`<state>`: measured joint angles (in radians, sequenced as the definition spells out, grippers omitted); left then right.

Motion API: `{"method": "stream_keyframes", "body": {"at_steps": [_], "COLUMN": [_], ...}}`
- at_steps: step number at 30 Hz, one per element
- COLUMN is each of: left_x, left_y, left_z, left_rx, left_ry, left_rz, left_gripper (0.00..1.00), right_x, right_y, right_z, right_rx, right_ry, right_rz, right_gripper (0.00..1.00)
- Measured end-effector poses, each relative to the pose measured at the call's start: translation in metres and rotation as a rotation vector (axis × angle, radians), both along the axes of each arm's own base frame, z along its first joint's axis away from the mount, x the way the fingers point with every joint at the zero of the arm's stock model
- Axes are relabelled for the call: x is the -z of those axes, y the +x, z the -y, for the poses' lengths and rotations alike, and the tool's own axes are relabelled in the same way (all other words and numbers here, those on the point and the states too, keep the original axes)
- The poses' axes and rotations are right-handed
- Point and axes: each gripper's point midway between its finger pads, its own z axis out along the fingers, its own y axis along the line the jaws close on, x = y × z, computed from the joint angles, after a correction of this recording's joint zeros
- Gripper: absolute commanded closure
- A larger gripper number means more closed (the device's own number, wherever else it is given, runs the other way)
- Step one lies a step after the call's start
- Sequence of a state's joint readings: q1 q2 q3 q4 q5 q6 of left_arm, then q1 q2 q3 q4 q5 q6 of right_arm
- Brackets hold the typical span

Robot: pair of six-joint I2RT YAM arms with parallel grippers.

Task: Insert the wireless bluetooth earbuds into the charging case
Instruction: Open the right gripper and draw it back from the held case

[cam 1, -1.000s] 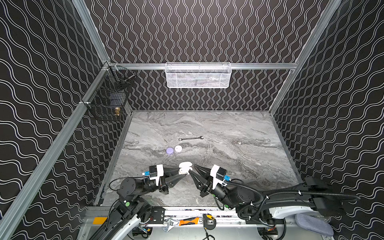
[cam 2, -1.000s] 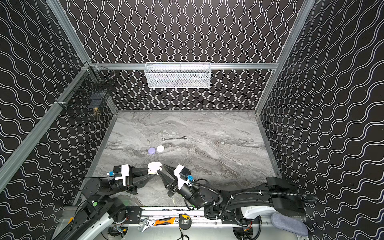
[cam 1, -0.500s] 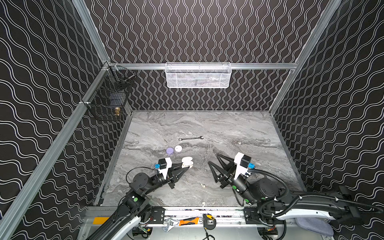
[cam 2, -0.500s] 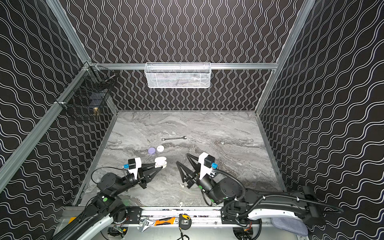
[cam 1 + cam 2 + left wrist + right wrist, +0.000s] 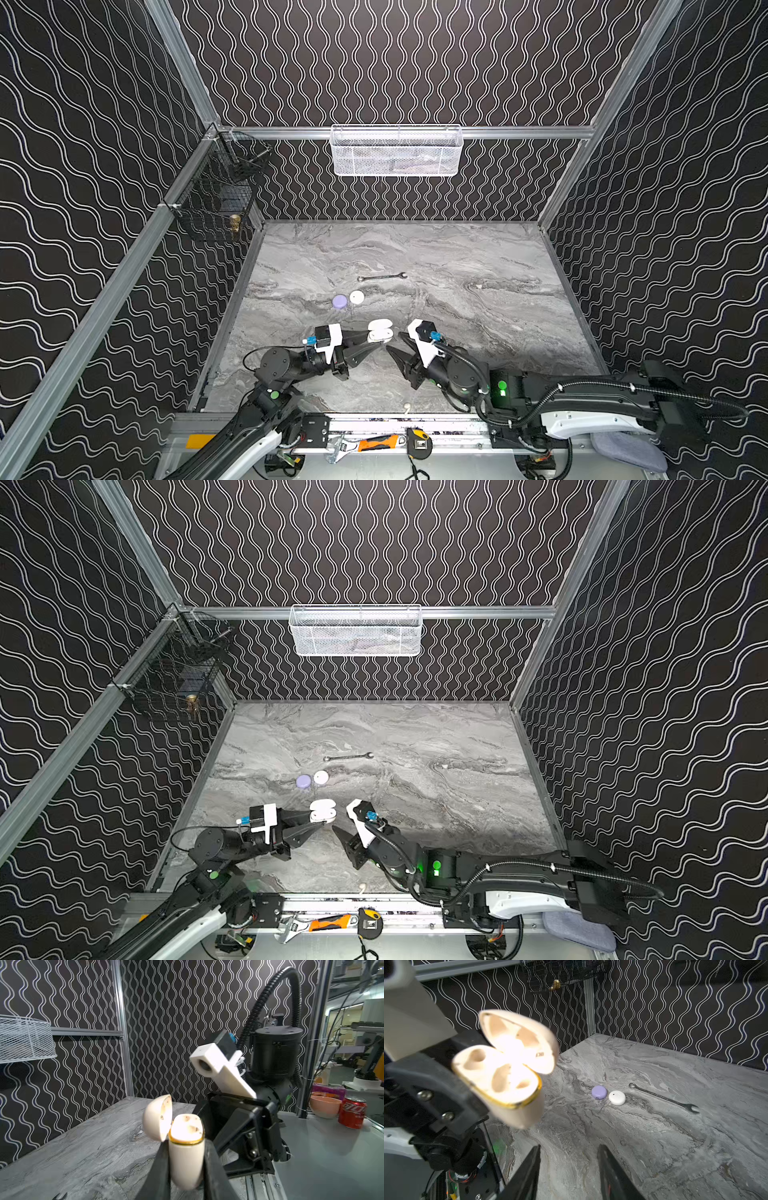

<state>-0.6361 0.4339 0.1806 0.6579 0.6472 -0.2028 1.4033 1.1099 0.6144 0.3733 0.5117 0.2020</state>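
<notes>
Two grippers face each other low over the front part of the grey marbled counter (image 5: 478, 332). The left gripper (image 5: 371, 337) is clenched on a cream charging case (image 5: 186, 1147), its two black fingers (image 5: 161, 1169) pressed against opposite sides of the case body, which is held upright and clear of the counter. The case's lid (image 5: 158, 1120) is flipped back on its hinge, and a gold rim rings the mouth of the base, where two hollow wells show in the right wrist view, partly washed out by glare.

The right gripper (image 5: 569, 1147) is released, its jaws apart with nothing between them, and its tips sit just beside the case without touching it.

One tiny pale earbud (image 5: 407, 407), too small to make out in detail, lies alone at the counter's front edge, well apart from the case and from both grippers.

Farther back on the counter, a round lavender case (image 5: 599, 1092) and a round white case (image 5: 617, 1097) lie just beside each other, lids closed. Beyond them lies a slim steel wrench (image 5: 662, 1098), flat on the counter. A white mesh basket (image 5: 396, 151) hangs on the back rail and a black wire basket (image 5: 216, 195) on the left rail.
</notes>
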Motion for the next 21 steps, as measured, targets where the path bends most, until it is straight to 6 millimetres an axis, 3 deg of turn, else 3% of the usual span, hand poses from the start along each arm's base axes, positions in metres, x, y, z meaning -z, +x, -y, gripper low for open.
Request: {"method": "stream_keyframes", "body": {"at_steps": [5,12,21], "left_x": [0.0,0.004,0.011], "left_y": [-0.007,-0.01,-0.009], "left_z": [0.002,0.001,0.008], "left_rx": [0.046,0.05,0.085], "left_ry": [-0.003,-0.002,0.02], "left_rz": [0.024,0.027,0.02], "left_gripper": [1.0,1.0,1.0], "right_x": [-0.007,-0.026,-0.032], "right_y": [0.009,0.006,0.006], "right_z": [-0.003,0.001,0.001], "right_rx": [0.019,0.0,-0.008], "right_ry": [0.021,0.093,0.102], "right_rz": [0.004,0.023,0.04], "right_gripper": [0.65,0.67,0.68]}}
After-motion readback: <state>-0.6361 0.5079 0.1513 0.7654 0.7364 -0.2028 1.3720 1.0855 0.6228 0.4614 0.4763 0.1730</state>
